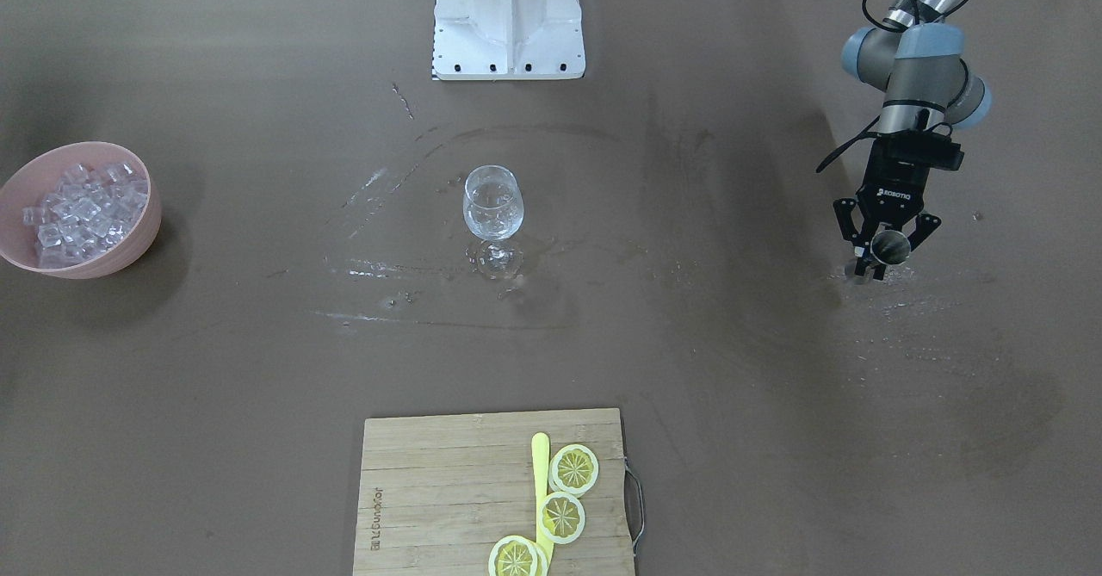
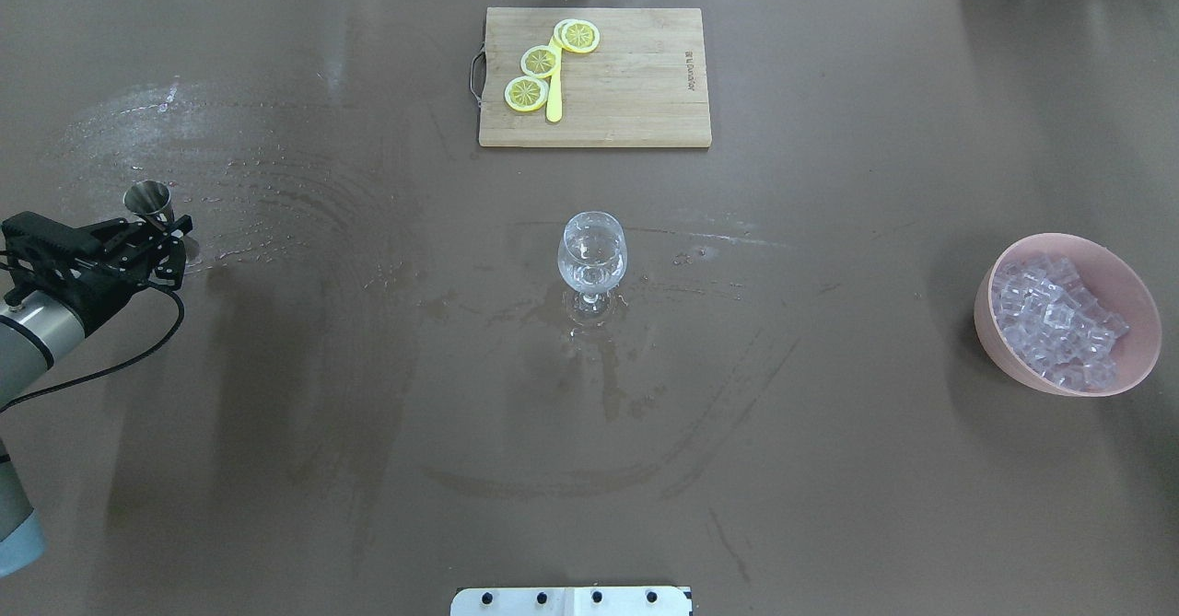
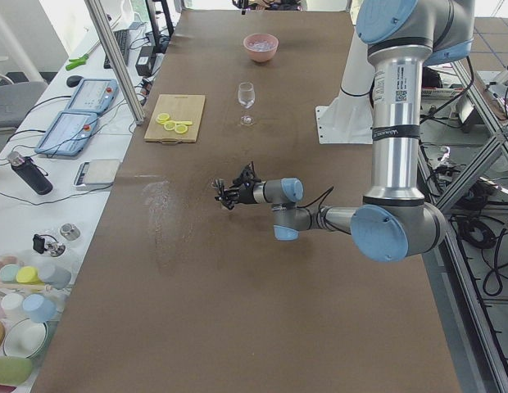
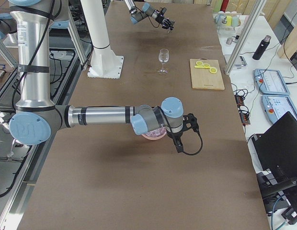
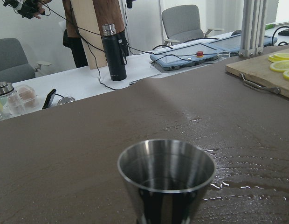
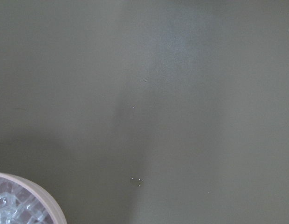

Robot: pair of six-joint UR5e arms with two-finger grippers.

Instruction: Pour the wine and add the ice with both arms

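A small steel cup point(image 1: 889, 247) is held upright above the wet table at the robot's far left. My left gripper point(image 1: 887, 254) lies level behind the steel cup point(image 2: 147, 200), closed on it, with one finger on either side of it. The left wrist view looks straight at the cup point(image 5: 166, 179). A stemmed wine glass point(image 2: 591, 249) stands mid-table; I cannot tell whether it holds wine. The ice point(image 2: 1059, 321) fills a pink bowl point(image 2: 1004, 358) at the far right. My right gripper point(image 4: 180, 145) hangs near that bowl point(image 6: 39, 192), and I cannot tell whether it is open or shut.
A wooden cutting board point(image 2: 636, 91) with lemon slices point(image 2: 527, 93) and a yellow knife lies at the far edge. The white robot base point(image 1: 508, 16) stands at the near edge. Wet streaks point(image 2: 276, 202) cover the brown table around the cup and glass.
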